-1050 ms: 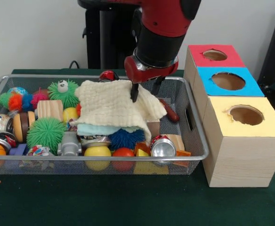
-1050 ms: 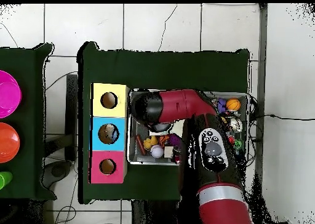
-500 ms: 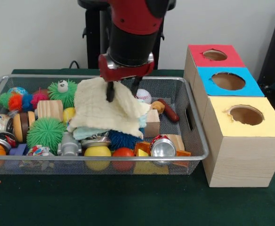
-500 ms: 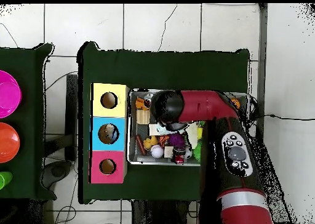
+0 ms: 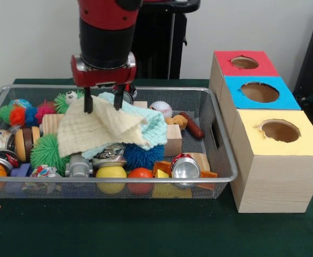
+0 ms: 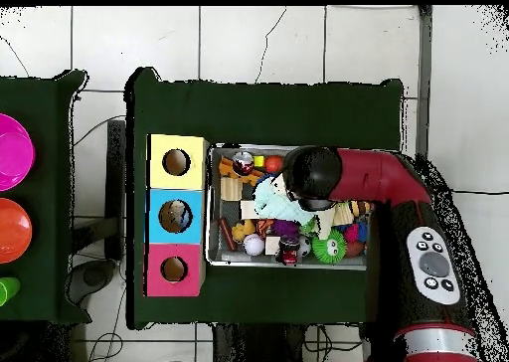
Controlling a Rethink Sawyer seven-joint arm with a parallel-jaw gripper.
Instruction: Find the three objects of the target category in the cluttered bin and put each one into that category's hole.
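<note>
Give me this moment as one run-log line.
phase: searching bin | gripper: fingers down on cream cloth | cloth: bunched over blue cloth in wire bin | holes box: unattended

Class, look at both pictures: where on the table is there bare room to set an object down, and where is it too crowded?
Free: the green table strip in front of the wire bin and the wooden box. In the overhead view, green also shows beyond the bin. Crowded: the bin itself, where the gripper drags a cream cloth over the toys.
</note>
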